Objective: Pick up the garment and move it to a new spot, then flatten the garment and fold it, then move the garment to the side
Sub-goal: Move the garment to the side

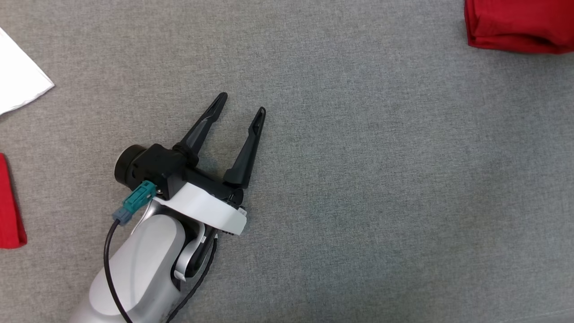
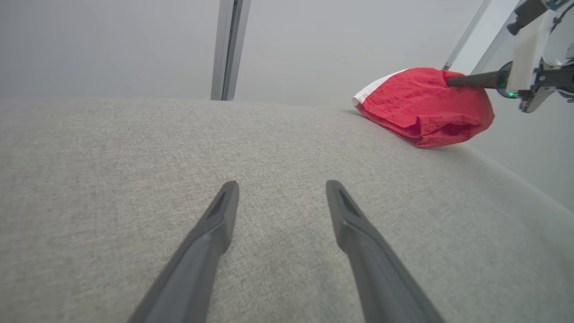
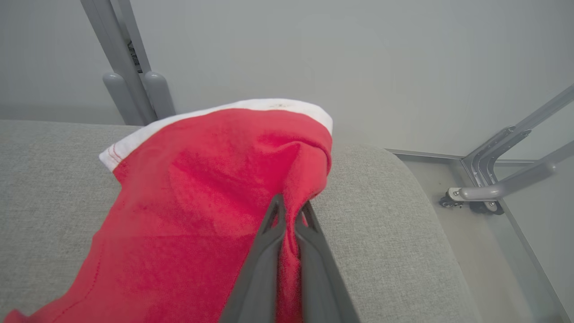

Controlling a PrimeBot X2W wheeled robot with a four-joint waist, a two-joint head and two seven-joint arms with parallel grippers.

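Left gripper fingers apart, over bare grey desk. Right gripper clamped on the red garment, which sits bunched at the desk's far right corner, white hem showing.

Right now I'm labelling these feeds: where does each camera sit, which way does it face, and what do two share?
Head view: on the head, looking down at the grey surface; shows the left gripper, jaws apart, and its pale forearm.
Left wrist view: on the left wrist, looking low along its open jaws across the surface to the red garment.
Right wrist view: on the right wrist, looking along the right gripper, jaws shut on the red garment.
Shared: both wrist views show the red garment and the right gripper.
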